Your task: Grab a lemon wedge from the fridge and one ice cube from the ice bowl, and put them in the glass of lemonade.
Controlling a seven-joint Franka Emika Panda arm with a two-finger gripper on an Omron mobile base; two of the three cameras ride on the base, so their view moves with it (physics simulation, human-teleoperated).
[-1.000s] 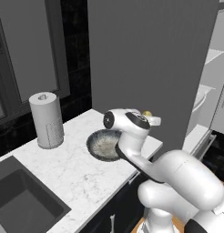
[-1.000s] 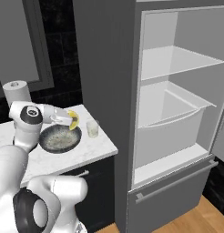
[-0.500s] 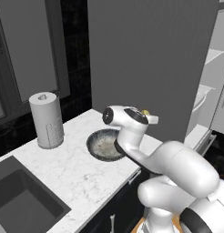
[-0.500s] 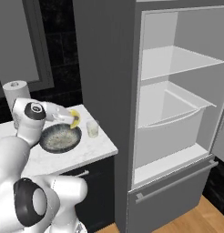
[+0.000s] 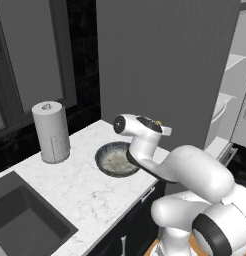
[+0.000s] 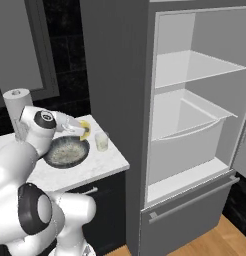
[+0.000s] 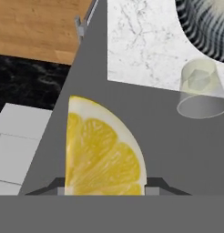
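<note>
My two-finger gripper [image 7: 104, 191] pinches the bright yellow lemon wedge [image 7: 102, 152]; the small clear glass of lemonade [image 7: 202, 89] sits at two o'clock.

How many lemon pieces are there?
1. The lemon wedge is held between the robot's fingers, above the counter near the glass of lemonade. More might hide out of sight in the fridge.

My white marble counter [image 5: 80, 187] is carrying the ice bowl [image 5: 116, 159], the glass [image 6: 101, 141] just beside it, a paper-towel roll [image 5: 51, 131] standing upright well apart, and a sunken sink [image 5: 20, 225].
</note>
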